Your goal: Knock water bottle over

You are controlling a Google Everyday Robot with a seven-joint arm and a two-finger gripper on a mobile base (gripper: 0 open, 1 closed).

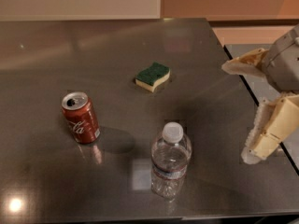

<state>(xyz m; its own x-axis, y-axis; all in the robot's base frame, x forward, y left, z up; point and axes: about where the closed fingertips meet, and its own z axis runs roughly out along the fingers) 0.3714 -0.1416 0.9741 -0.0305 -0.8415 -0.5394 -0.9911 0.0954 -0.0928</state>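
The water bottle (170, 160) is clear ribbed plastic with a white cap and a thin label band. It stands upright near the front edge of the dark table (93, 55). My gripper (238, 112) is at the right edge of the table, to the right of the bottle and apart from it. It is open and holds nothing, with one cream finger (245, 64) pointing left and the other finger (266, 134) hanging lower.
A red Coca-Cola can (81, 117) stands upright left of the bottle. A green and yellow sponge (153, 76) lies behind the bottle near the table's middle. A grey surface (261, 85) adjoins the table's right edge.
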